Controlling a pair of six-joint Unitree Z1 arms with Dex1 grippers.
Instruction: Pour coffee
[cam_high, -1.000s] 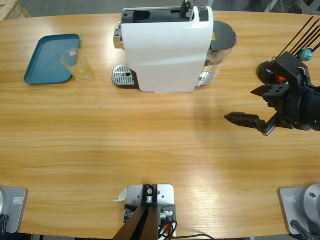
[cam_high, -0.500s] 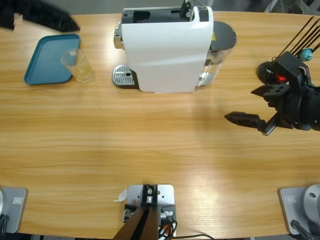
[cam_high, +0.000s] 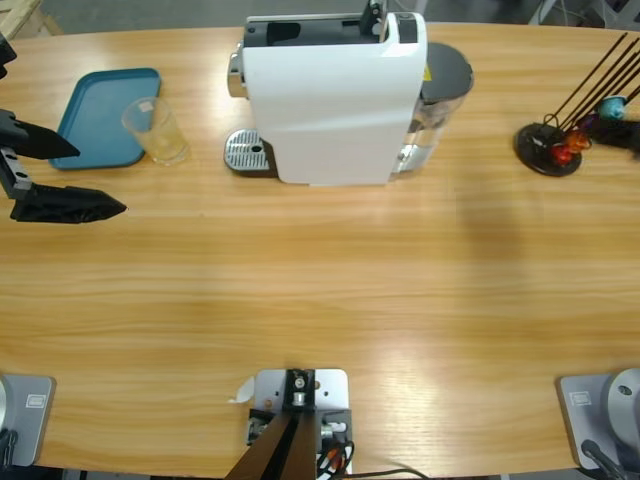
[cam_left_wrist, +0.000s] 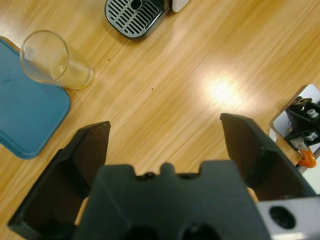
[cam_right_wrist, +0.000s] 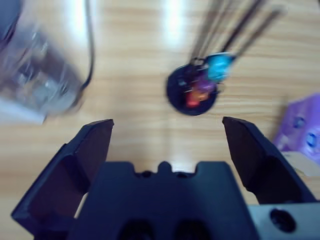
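Your left tool (cam_high: 85, 175) hangs over the bench (cam_high: 320, 290) at its left edge, jaws spread wide with nothing between them; its wrist view shows the same wide gap (cam_left_wrist: 165, 150) over bare wood. Just beyond it, toward the far left corner, you have the teal tray (cam_high: 95, 120) lying flat, and the clear glass (cam_high: 157, 131) stands upright at the tray's right edge, on the wood just beside it as the left wrist view (cam_left_wrist: 52, 60) shows it. You cannot see any dark coffee in that glass; only a faint yellowish tint shows at its bottom.

Along the far edge near the middle sits the white coffee machine (cam_high: 335, 95), with its round metal drip grille (cam_high: 248, 152) sticking out on the left side, near the glass but apart from it. Its clear water tank (cam_high: 440, 100) with a dark lid is on the machine's right side.

Your right tool (cam_right_wrist: 165, 150) is also wide open and holds nothing. Its wrist view looks down on the black round stand of thin sticks with coloured tips (cam_right_wrist: 192, 90), which sits by the bench's far right edge (cam_high: 548, 145). In the high view all but a dark fingertip of the right arm is out of sight.
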